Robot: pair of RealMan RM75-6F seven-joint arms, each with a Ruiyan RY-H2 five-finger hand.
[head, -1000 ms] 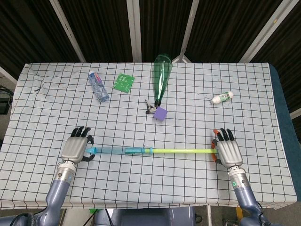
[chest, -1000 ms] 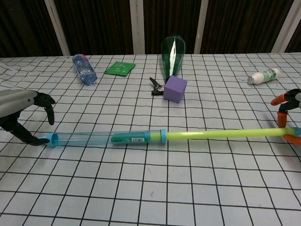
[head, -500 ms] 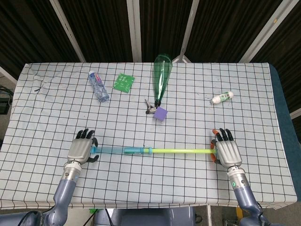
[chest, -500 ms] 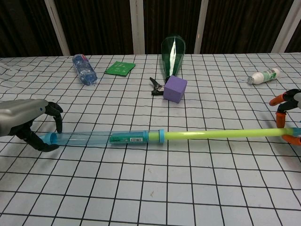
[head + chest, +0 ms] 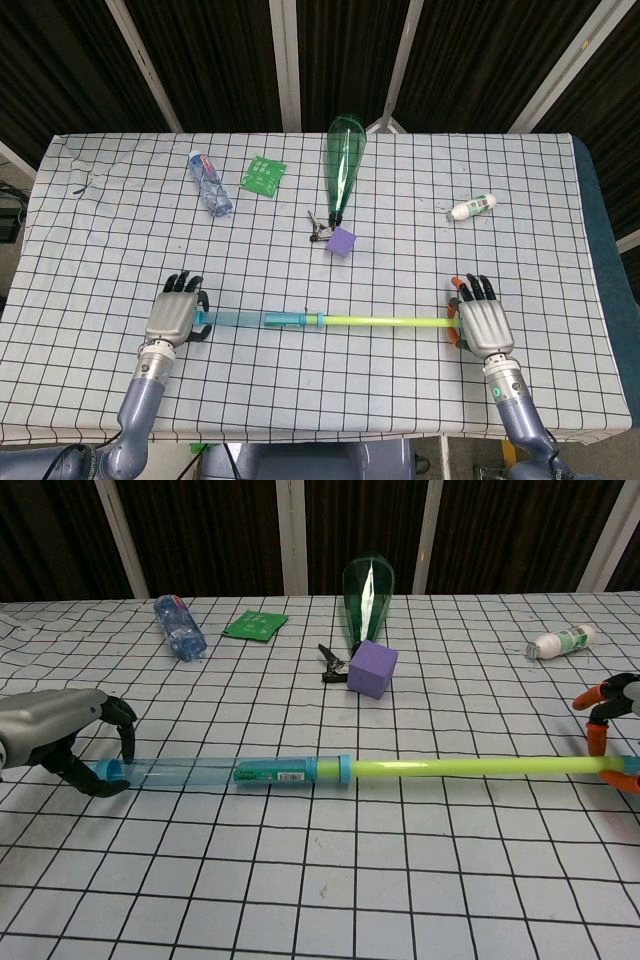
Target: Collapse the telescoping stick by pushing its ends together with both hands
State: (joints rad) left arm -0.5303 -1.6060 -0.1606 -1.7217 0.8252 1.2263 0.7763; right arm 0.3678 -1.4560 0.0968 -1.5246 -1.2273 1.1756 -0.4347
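The telescoping stick (image 5: 320, 321) lies left to right across the near part of the checked table, with a clear blue tube on the left and a thin yellow-green rod (image 5: 480, 767) on the right. My left hand (image 5: 172, 315) curls its fingers and thumb around the open blue end (image 5: 112, 770). My right hand (image 5: 480, 322) sits at the yellow-green end, palm down. The chest view shows only the right hand's orange fingertips (image 5: 598, 720), with the rod passing between the finger and the thumb. The rod's tip is hidden under that hand.
Further back lie a water bottle (image 5: 209, 182), a green packet (image 5: 262, 175), a tall green bottle (image 5: 343, 165), a black clip (image 5: 318, 228), a purple cube (image 5: 342, 241) and a small white bottle (image 5: 472, 208). The table's front edge runs just behind both wrists.
My left hand has slid right and closed its fingers around the blue end. The right hand has stayed in place, and the rod's right end dropped a little.
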